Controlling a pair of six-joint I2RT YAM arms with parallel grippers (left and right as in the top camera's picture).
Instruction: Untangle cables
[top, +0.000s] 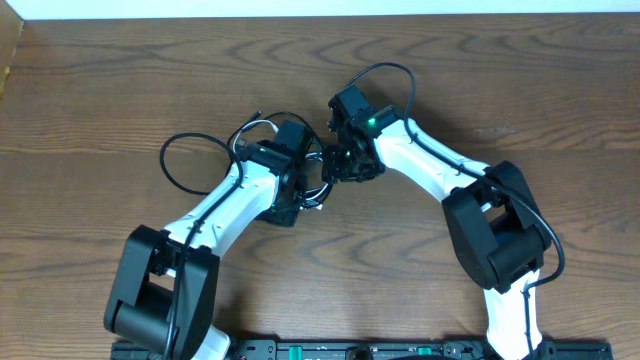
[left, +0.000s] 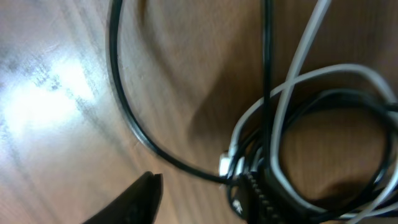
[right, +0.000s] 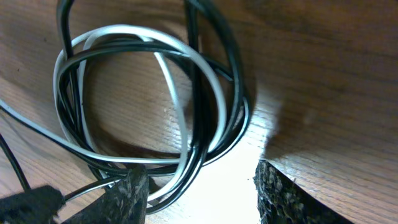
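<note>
The black and white cables lie coiled together in one bundle (top: 320, 188) between my two grippers at the table's middle. A black cable loop (top: 168, 165) runs off to the left. In the left wrist view, the coil (left: 292, 87) lies at the right and a black strand (left: 127, 118) curves across the wood. My left gripper (left: 196, 199) stands open, bare wood in its gap, its right finger (left: 249, 196) against the coil. In the right wrist view, the coil (right: 186, 56) lies ahead. My right gripper (right: 202, 193) is open, with strands (right: 180, 183) crossing beside its left finger (right: 127, 193).
Both white arms (top: 215, 215) (top: 440, 175) converge over the brown wooden table (top: 520, 80). A thicker black arm wire (top: 385, 68) arcs above the right wrist. The table's back edge (top: 320, 14) runs along the top of the overhead view.
</note>
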